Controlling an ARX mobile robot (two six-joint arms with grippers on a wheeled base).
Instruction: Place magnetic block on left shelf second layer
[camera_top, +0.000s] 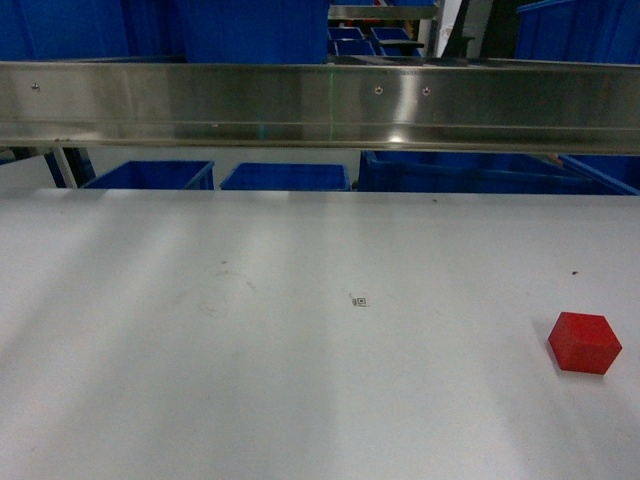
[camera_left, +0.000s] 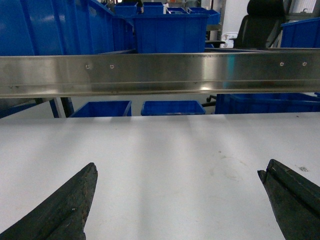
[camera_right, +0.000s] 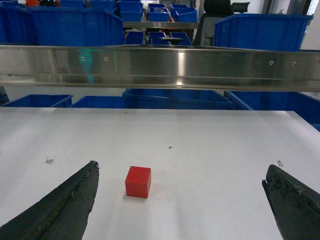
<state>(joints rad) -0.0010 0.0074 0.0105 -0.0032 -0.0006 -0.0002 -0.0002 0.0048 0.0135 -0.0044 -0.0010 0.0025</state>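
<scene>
Red and matte, the magnetic block (camera_right: 138, 181) sits alone on the white surface (camera_top: 250, 380), ahead of the right tool (camera_right: 180, 200) and nearer its left finger (camera_right: 65, 205) than its right one, touching neither. That tool's two dark fingers are spread wide, with nothing between them but bare surface and the cube beyond. In the head view the block (camera_top: 584, 342) lies low toward the right edge, well apart from a tiny printed marker (camera_top: 360, 300) near the middle. The left tool (camera_left: 177, 200) is likewise spread wide over bare surface, holding nothing, and the block does not show in its view. A shiny steel beam (camera_top: 320, 105) runs straight across beyond both tools, above the far edge of the surface. Behind and under the beam stand many blue bins (camera_top: 150, 176), and a dark office chair (camera_left: 260, 25) shows far back on the right in the left wrist view.
</scene>
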